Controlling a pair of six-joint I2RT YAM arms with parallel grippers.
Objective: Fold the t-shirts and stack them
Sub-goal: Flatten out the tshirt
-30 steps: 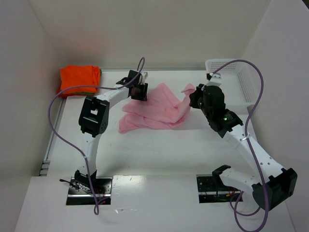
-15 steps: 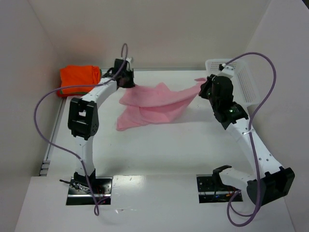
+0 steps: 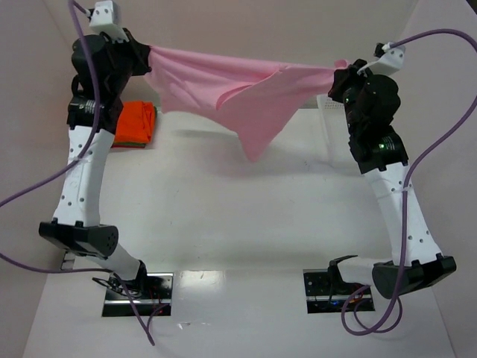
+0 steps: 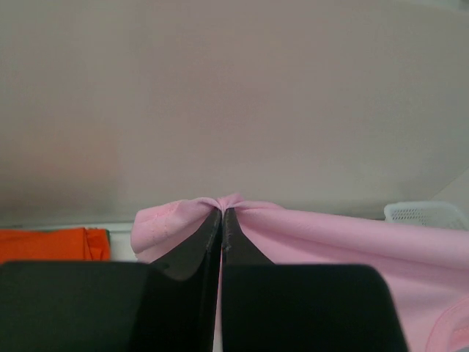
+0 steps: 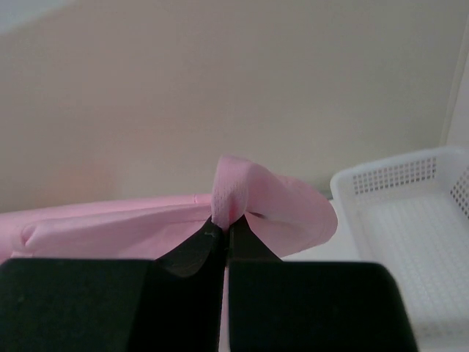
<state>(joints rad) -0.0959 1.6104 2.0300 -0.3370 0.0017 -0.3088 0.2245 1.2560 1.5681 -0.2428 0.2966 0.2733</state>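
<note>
The pale pink t-shirt (image 3: 238,93) hangs stretched in the air between both grippers, high above the table, its lower part drooping to a point. My left gripper (image 3: 145,56) is shut on its left corner; the pinched cloth shows in the left wrist view (image 4: 222,209). My right gripper (image 3: 341,74) is shut on its right corner, seen bunched in the right wrist view (image 5: 227,220). The bright orange t-shirt (image 3: 136,123) lies folded at the table's back left, also in the left wrist view (image 4: 51,243). A dark green edge shows under it.
A white plastic mesh basket (image 5: 410,235) stands at the back right of the table, mostly hidden behind the right arm in the top view (image 3: 332,112). White walls close in the table at the back and sides.
Both arms have risen sharply and moved apart, lifting the pink t-shirt off the table and stretching it out in the air between them.
</note>
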